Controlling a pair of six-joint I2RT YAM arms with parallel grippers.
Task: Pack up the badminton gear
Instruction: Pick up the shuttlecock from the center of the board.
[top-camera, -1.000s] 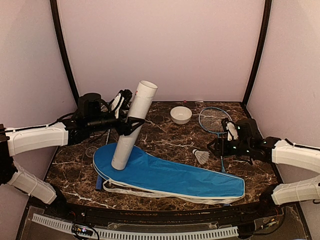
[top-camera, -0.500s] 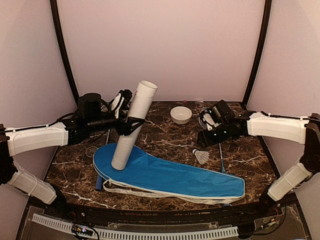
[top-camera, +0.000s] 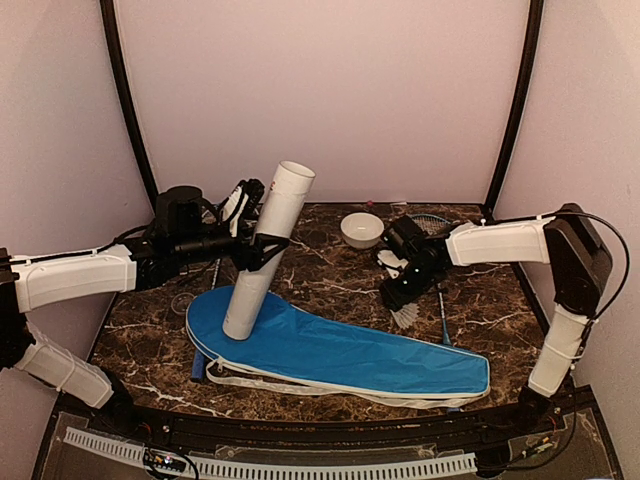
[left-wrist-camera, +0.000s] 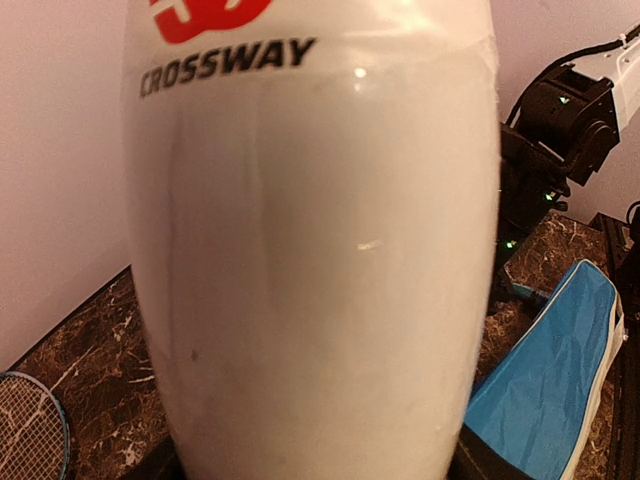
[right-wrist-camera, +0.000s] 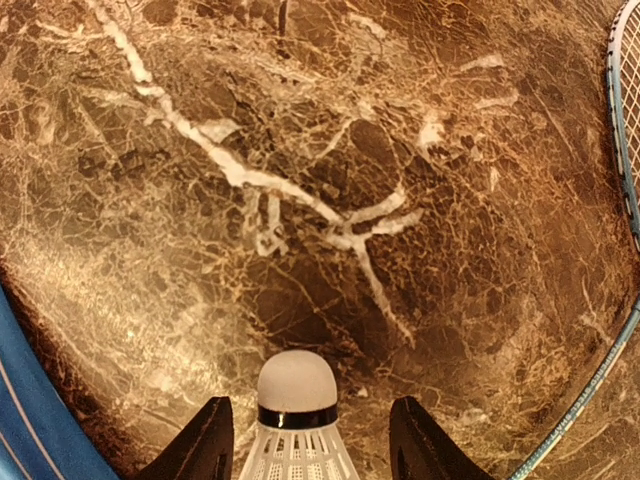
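My left gripper (top-camera: 262, 250) is shut on the long white tube (top-camera: 268, 240) and holds it tilted, its lower end on the blue racket cover (top-camera: 350, 352). The tube (left-wrist-camera: 310, 260) fills the left wrist view. My right gripper (top-camera: 402, 288) is open, low over the table. A white feather shuttlecock (right-wrist-camera: 296, 420) stands between its fingertips (right-wrist-camera: 205, 445) with a gap on each side. The shuttlecock (top-camera: 405, 316) lies just beyond the cover's far edge. One blue racket (top-camera: 436, 228) lies at the back right, partly hidden by the right arm; its frame (right-wrist-camera: 628, 130) runs along the right edge of the right wrist view.
A small white bowl (top-camera: 362, 230) stands at the back centre. A second racket head (left-wrist-camera: 30, 425) lies on the table under the left arm. The cover's edge (right-wrist-camera: 20, 410) is close on the left of the right gripper. Walls close in the back and sides.
My right arm has swung left from the table's right side to over the shuttlecock, which now sits between its open fingers. The left arm and tube have not moved.
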